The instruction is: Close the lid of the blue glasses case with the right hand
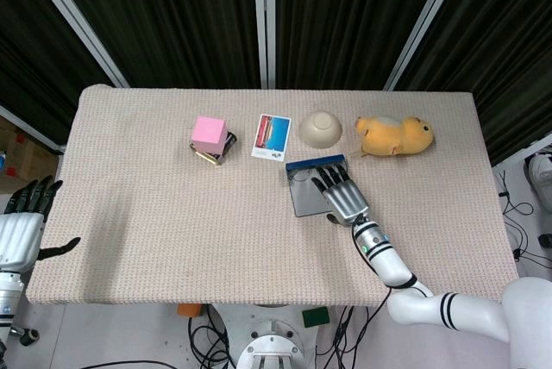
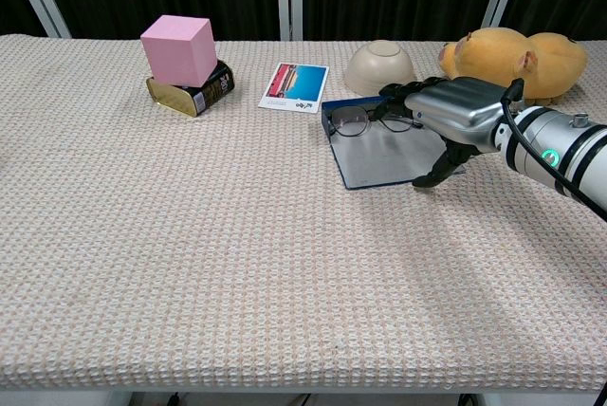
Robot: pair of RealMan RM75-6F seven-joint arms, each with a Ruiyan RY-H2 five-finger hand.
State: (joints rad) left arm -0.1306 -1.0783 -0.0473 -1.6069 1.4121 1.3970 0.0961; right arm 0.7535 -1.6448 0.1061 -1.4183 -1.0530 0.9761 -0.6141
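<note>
The blue glasses case point(image 1: 304, 199) lies open in the middle of the table, its grey-lined lid point(image 2: 377, 159) flat toward the near side. Black-framed glasses point(image 2: 353, 121) rest in its far half, in front of the blue rim point(image 1: 315, 163). My right hand point(image 2: 455, 112) hovers over the case's right part, fingers stretched out above the glasses, and holds nothing. Its thumb points down at the lid's near edge; whether it touches is unclear. In the head view the right hand point(image 1: 341, 192) covers the case's right side. My left hand point(image 1: 26, 214) hangs beside the table's left edge, fingers apart.
A pink cube point(image 2: 178, 48) sits on a dark and gold box point(image 2: 194, 93) at the back left. A picture card point(image 2: 294, 87), an upturned beige bowl point(image 2: 380, 66) and a yellow plush toy point(image 2: 507, 60) line the far side behind the case.
</note>
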